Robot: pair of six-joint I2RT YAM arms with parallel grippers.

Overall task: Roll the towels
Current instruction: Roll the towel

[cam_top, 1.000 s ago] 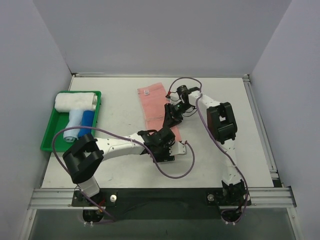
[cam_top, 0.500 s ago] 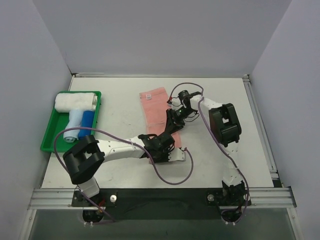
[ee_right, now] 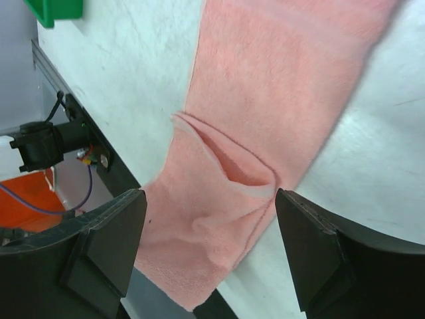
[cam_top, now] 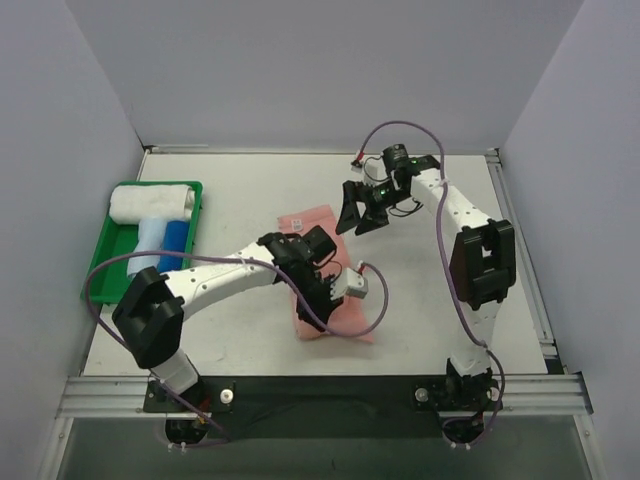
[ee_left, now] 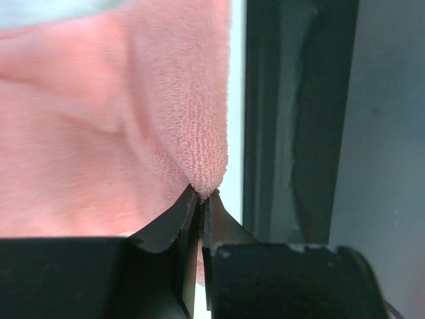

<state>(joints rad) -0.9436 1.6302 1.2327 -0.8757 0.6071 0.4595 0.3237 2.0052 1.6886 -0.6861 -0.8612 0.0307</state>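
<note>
Pinching pink towel (cam_top: 335, 328) edge, left pincer (ee_left: 199, 199); right pincer (ee_right: 209, 226) gaping above towel; green tray (cam_top: 98, 272), light blue roll (cam_top: 150, 240), well apart.

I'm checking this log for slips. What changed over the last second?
The left gripper, shut on an edge of the pink towel, dragged it toward the near edge of the table, bunching it. The right gripper lifted off the towel and drew back, open. The green tray stayed put.
</note>
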